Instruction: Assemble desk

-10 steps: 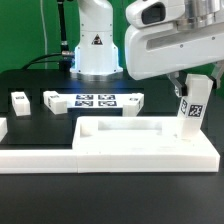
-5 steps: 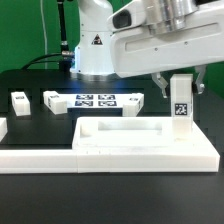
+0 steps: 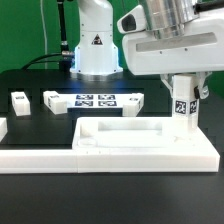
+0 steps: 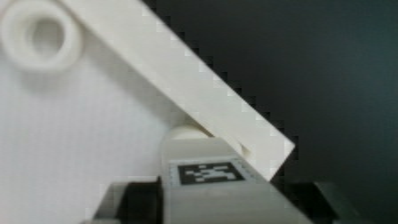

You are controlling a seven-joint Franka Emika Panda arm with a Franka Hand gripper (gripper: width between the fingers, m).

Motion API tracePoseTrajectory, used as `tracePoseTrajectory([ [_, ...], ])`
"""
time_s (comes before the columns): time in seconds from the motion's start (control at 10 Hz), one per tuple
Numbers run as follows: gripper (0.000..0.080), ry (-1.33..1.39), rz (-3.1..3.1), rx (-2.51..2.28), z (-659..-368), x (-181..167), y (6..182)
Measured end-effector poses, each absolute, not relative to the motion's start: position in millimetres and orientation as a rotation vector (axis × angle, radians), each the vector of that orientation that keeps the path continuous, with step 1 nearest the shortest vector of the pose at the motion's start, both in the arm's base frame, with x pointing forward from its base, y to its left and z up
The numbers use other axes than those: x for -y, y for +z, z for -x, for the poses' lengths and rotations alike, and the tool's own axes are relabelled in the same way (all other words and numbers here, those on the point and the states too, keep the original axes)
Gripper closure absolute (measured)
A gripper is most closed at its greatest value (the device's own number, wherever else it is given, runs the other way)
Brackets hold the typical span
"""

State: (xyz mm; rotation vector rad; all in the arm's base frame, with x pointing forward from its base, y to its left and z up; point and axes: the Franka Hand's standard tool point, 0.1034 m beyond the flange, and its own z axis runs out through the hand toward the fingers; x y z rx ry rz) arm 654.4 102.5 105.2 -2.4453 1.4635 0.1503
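1. Near the left edge of the table [image 3: 40, 125] we see a loose leg [image 3: 20, 101] lying on the black surface, well apart from the tabletop.
2. Along the table's front edge at the left runs the low white rail [image 3: 35, 152], and its end meets the tabletop's left side.
3. Toward the back edge the marker board [image 3: 98, 100] lies flat.
4. The tabletop [image 3: 140, 150] lies flat at the front right of the table, rims up. In the wrist view we see its slab [image 4: 71, 130] with a round hole [image 4: 39, 42] beside a raised rim.
5. Over the tabletop's back right corner the gripper [image 3: 184, 88] clamps the held leg [image 3: 183, 108] between its fingers [image 4: 128, 200]. The held leg is nearly upright, tag [image 4: 210, 172] outward. We cannot tell whether its lower end touches the slab.
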Motion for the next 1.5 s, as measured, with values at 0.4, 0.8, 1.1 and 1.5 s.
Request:
tracePoseTrajectory([
  [0.4, 0.0497, 0.077, 2.174, -1.742, -654, -101, 100.9],
  [0.8, 0.0176, 0.091, 2.705, -0.953, -656, -104, 123.3],
  [1.1, 0.0151, 0.026, 2.793, -0.637, -659, -101, 121.5],
  [1.5, 0.0151, -0.058, 2.966, 0.191, -660, -91, 116.5],
])
